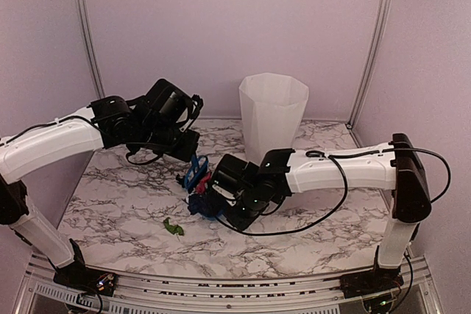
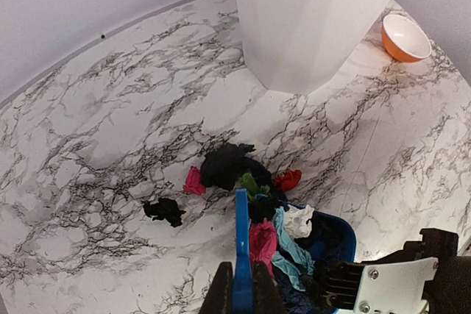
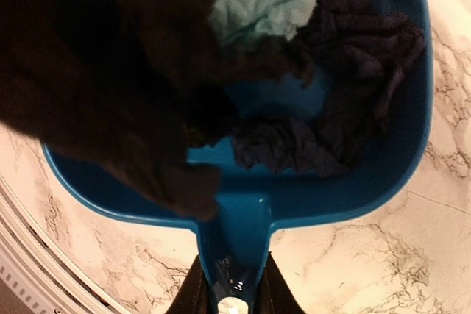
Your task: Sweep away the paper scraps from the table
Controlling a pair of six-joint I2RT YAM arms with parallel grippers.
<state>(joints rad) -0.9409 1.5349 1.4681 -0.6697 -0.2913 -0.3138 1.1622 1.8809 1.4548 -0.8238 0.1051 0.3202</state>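
Right pincer (image 3: 229, 288) grips dustpan (image 3: 309, 200) handle, mid table (image 3: 383, 270).

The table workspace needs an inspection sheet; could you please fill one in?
Surface: marble table, white with grey veins.
Job's things: paper scraps heaped at and in the blue dustpan; one black scrap and one green scrap lie apart.
Clutter: white bin, orange bowl.
Grippers: left gripper shut on blue brush; right gripper shut on the dustpan's handle.
Cables: black cable loops below right arm.
Surroundings: plain pinkish walls, metal posts.
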